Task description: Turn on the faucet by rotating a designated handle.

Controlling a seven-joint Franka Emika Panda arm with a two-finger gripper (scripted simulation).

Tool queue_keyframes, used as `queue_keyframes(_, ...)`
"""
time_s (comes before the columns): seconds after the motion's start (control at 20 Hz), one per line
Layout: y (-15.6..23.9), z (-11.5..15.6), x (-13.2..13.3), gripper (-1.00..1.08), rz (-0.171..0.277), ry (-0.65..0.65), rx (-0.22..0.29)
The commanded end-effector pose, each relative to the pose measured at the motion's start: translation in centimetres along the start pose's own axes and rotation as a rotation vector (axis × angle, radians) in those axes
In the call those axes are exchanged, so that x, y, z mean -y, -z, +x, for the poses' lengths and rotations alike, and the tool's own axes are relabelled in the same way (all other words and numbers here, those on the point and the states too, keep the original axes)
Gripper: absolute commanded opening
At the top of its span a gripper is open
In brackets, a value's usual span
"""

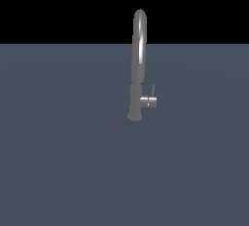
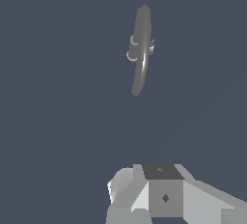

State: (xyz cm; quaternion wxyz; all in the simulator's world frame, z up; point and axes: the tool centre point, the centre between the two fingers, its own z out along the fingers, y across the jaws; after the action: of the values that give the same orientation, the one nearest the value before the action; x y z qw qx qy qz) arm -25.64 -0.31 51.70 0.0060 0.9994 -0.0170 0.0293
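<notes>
— Grey brushed metal is seen where?
— On the faucet [image 1: 138, 64], upright on the dark floor [image 1: 58, 161]; the handle [image 1: 149, 101] juts from its lower body.
— And the gripper [image 2: 164, 194]?
— Well apart from the faucet, nothing touched; its grip state cannot be told.

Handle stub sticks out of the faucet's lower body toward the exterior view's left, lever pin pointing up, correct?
Not quite. The exterior view shows the handle jutting from the faucet toward that view's right, not its left. Its lever pin does point up.
</notes>
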Motion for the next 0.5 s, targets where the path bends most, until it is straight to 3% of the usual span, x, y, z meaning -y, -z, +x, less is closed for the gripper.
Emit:
queue_keyframes(0.0, 0.0, 0.0, 0.0, -1.00, 0.000, 0.000, 0.000)
queue_keyframes(0.45, -0.2, 1.2, -0.1, -1.00, 0.024, -0.027, 0.025)
